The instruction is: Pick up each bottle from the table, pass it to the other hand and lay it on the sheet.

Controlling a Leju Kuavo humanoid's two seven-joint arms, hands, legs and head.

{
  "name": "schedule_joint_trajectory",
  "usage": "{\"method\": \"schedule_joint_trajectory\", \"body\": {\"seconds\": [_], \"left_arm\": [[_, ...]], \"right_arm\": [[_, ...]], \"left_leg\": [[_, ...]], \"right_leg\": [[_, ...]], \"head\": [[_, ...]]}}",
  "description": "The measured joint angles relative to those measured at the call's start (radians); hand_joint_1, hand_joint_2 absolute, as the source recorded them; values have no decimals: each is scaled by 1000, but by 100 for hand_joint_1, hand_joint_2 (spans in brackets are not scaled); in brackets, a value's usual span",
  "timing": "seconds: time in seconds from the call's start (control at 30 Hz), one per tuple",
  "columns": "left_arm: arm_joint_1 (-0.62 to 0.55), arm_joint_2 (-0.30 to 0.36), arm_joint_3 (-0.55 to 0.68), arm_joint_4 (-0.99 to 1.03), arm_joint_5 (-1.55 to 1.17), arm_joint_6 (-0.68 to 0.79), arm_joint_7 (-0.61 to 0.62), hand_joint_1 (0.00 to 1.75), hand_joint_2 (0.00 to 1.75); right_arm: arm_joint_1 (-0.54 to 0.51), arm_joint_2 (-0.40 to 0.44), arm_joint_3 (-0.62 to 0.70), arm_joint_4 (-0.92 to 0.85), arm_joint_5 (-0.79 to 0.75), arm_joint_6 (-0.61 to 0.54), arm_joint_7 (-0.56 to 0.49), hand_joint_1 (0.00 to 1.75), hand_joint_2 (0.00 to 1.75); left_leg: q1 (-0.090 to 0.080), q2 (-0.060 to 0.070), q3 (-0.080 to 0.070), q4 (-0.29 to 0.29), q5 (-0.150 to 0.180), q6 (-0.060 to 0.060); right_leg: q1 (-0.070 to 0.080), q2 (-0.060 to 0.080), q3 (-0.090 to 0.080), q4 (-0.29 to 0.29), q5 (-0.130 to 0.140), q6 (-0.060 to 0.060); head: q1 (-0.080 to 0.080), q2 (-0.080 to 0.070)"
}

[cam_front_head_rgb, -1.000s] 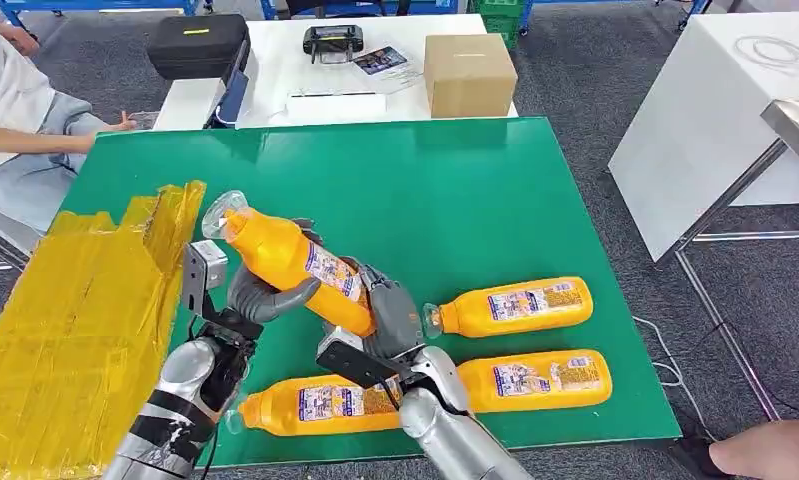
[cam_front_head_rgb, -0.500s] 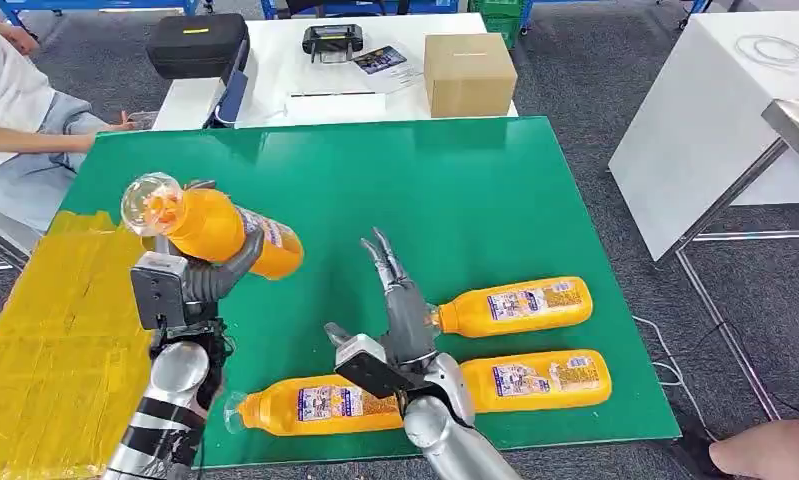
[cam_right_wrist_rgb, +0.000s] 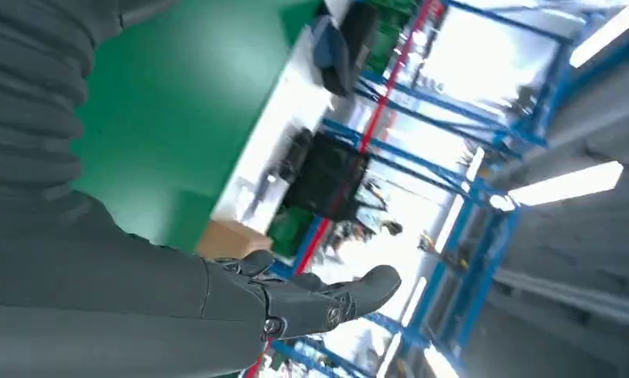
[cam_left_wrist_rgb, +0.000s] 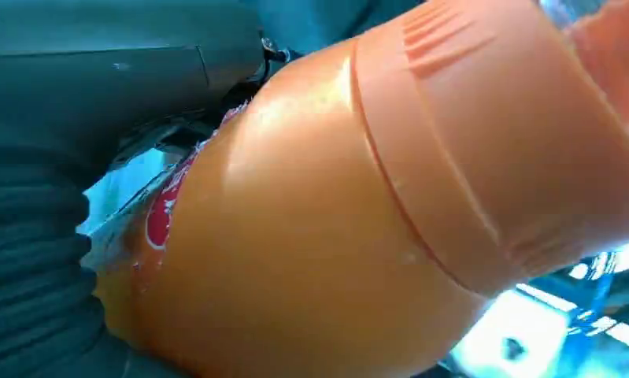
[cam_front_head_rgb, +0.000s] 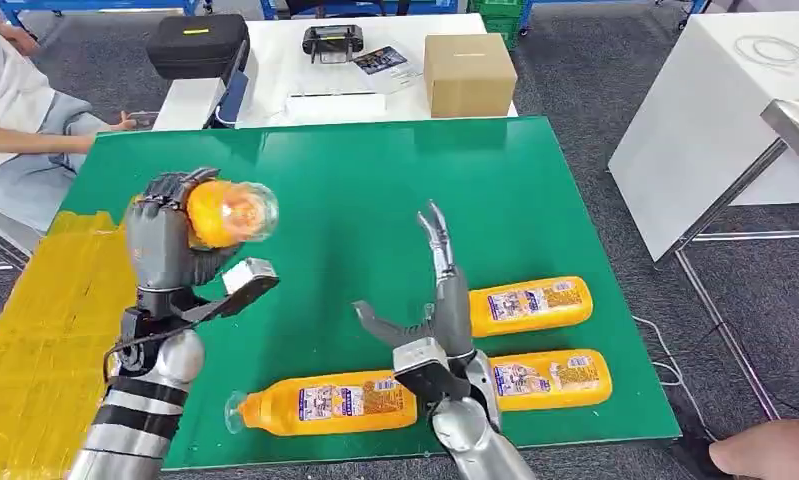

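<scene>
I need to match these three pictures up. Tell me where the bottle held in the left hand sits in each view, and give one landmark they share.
Head view: held bottle is left of centre, above the green table, gripped by the left hand.
Left wrist view: the bottle spans most of the picture.
Right wrist view: not in it; the open right hand is there.
Shared landmark: the green table, in head and right wrist views.

Bright, even light — blurred wrist views

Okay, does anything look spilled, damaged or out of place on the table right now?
Nothing looks spilled or damaged. Three orange bottles lie on their sides on the green table, intact. The left hand holds a fourth bottle aloft; the right hand is open and empty.
</scene>
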Motion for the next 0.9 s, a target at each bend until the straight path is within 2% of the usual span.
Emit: {"method": "schedule_joint_trajectory", "body": {"seconds": [0.07,0.13,0.23,0.3,0.5,0.6,0.8,0.9], "left_arm": [[-10,25,40,40,-173,0,84,175,175],[-24,79,13,85,-240,1,257,175,175],[-63,197,-121,177,-257,1,482,175,175],[-79,262,-206,227,-258,1,539,175,175],[-85,331,-266,330,-257,2,455,175,175],[-74,354,-240,351,-230,3,392,175,175],[-60,373,-215,371,-226,3,359,175,175],[-37,372,-155,371,-209,3,260,175,175]], "right_arm": [[5,-11,0,-35,-16,6,-7,0,175],[5,-20,0,-51,-34,11,-14,0,175],[4,-32,2,-61,-53,19,-27,0,175],[3,-35,3,-64,-58,23,-29,0,175],[0,-47,11,-64,-68,26,-32,0,175],[1,-56,11,-64,-72,21,-34,0,175],[1,-64,11,-64,-72,17,-35,0,175],[4,-68,11,-65,-72,13,-36,0,175]], "left_leg": [[0,1,0,0,0,0],[1,3,0,0,0,0],[2,3,0,0,0,-1],[2,3,0,0,0,-1],[1,4,-1,0,0,-1],[1,2,-1,0,0,-1],[1,2,-1,0,0,-1],[1,3,-1,0,0,-1]], "right_leg": [[0,1,0,0,0,0],[0,3,-1,0,0,0],[1,3,-1,0,0,0],[2,3,-1,1,0,0],[1,3,-1,1,0,0],[1,3,-1,0,0,0],[1,2,-1,1,0,0],[2,3,-2,0,0,0]], "head": [[0,0],[0,0],[0,0],[0,0],[0,0],[0,0],[0,0],[0,0]]}}
